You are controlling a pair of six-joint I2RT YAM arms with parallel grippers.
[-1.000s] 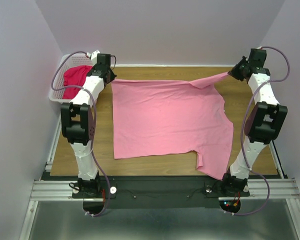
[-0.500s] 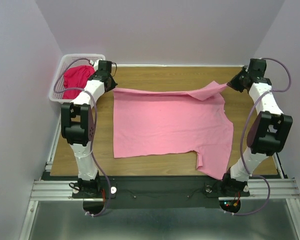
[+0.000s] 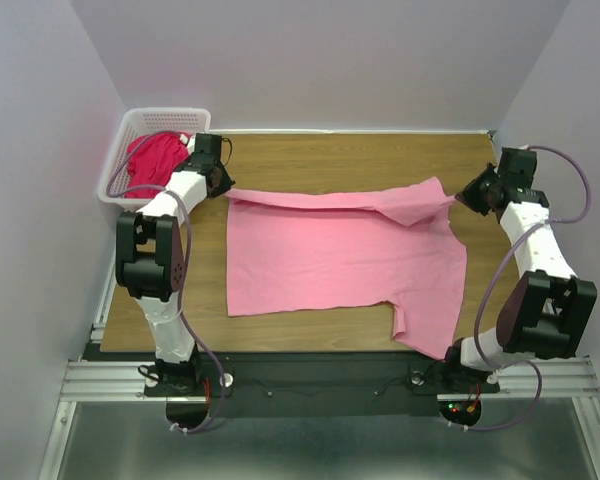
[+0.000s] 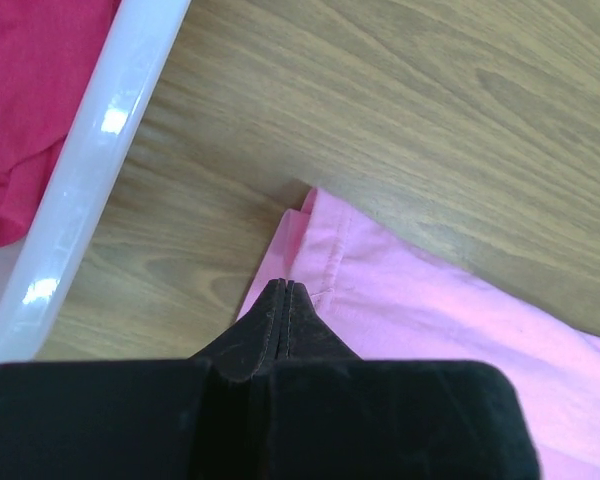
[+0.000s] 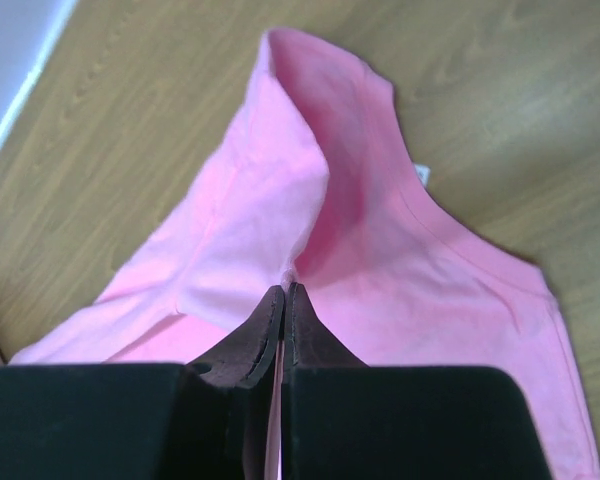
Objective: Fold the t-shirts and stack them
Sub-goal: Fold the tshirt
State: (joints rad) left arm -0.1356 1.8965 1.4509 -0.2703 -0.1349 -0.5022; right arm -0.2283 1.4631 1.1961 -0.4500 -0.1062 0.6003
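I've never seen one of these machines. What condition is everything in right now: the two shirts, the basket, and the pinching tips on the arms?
pink t-shirt: mostly flat on the table, far edge raised and folded over, pinched at both far corners.
red t-shirt: crumpled, unfolded, inside the basket.
basket: upright, holding the red t-shirt.
left end effector: shut on the pink t-shirt's corner.
right end effector: shut on the pink t-shirt's other corner.

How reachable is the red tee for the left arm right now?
Probably not yet: the left gripper is shut on a corner of the pink tee. The red tee lies in the open-topped basket beside it, so likely reachable once freed.
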